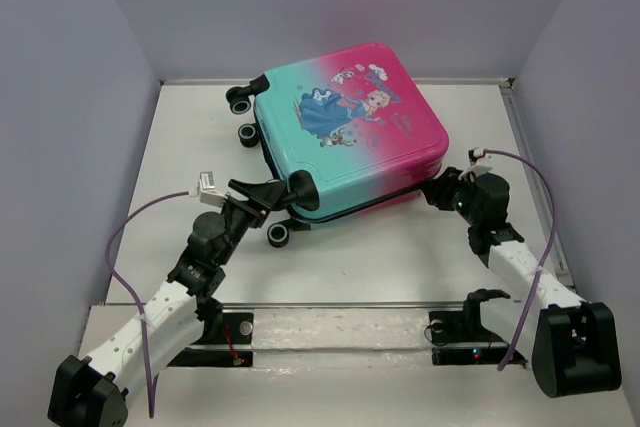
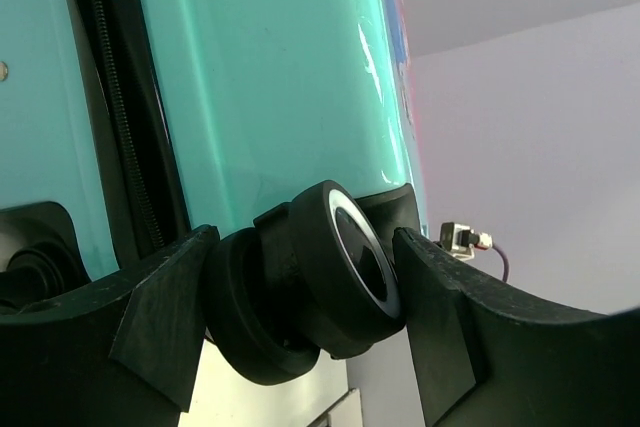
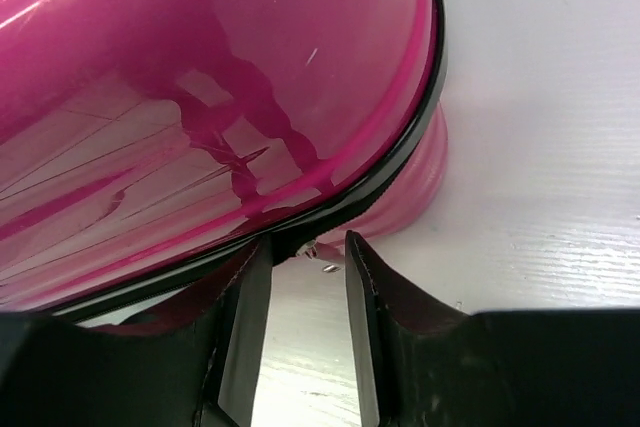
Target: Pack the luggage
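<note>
Black left arm base (image 1: 85,392) sits at the near left corner of the white table (image 1: 400,257), its white arm reaching up and to the right, with a purple cable (image 1: 130,227) looping beside it. At that arm's end, the left gripper (image 2: 303,242) has a black caster wheel (image 2: 345,267) between its fingers; in the wrist view both rubber pads appear pressed against the wheel's sides, so the pincer is clamped on it.

That wheel belongs to the luggage (image 1: 350,137), a small hard-shell suitcase lying flat on the far half of the table. It is turned at an angle, with its two shells together. Its teal end and black wheels face left and its pink end faces right. A cartoon princess in a blue dress (image 1: 330,112) is printed on the upward face. Two more wheels (image 1: 240,100) jut from the far left corner, and another (image 1: 280,235) sits below the held one.

At the suitcase's near right corner, the right gripper (image 3: 307,247) meets the black zipper seam (image 3: 400,162) that runs round the pink shell. Its jaws stand a little apart, with a small metal zipper pull (image 3: 320,255) in the narrow gap at their tips; no pinch shows.

Furthest right, the right arm base (image 1: 580,347) rests at the table's near right corner.
</note>
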`<action>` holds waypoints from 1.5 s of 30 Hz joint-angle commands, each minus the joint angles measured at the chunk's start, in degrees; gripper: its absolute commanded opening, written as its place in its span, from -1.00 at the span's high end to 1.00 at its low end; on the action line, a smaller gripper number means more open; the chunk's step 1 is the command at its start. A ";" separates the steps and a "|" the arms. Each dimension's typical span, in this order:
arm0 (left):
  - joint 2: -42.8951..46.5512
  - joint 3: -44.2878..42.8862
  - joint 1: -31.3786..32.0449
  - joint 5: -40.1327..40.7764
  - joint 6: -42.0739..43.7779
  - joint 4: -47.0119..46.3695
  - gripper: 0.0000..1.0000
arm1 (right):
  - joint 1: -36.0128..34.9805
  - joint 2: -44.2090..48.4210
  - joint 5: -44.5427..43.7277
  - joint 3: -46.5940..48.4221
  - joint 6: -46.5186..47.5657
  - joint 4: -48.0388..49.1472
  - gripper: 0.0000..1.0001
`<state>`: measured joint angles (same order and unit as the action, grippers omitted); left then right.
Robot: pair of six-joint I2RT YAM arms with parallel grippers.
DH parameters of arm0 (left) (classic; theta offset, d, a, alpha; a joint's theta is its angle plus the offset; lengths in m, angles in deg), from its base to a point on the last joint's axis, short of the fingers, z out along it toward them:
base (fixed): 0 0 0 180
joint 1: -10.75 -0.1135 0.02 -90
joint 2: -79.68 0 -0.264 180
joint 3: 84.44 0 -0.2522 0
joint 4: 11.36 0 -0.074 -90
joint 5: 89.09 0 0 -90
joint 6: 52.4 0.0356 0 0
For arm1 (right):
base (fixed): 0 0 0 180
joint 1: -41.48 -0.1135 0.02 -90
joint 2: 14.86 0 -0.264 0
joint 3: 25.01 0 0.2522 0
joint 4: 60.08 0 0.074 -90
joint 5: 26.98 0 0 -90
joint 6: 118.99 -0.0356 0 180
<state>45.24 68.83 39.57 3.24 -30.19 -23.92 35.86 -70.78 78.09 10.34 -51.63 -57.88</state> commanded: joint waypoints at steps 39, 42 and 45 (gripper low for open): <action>-1.16 -6.81 -1.40 5.23 7.76 -0.83 0.89 | 0.18 -17.20 9.19 -4.62 1.01 33.33 0.36; -0.28 -6.63 -1.48 4.88 9.16 0.48 0.89 | 0.18 -17.47 8.40 -4.80 0.57 34.04 0.54; 0.16 -7.85 -1.48 3.39 13.29 4.34 0.40 | 0.18 -16.59 7.08 -5.41 -0.39 34.13 0.86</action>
<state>44.11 61.94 38.37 7.85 -22.45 -21.21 36.27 -88.18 86.57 4.76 -51.45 -32.63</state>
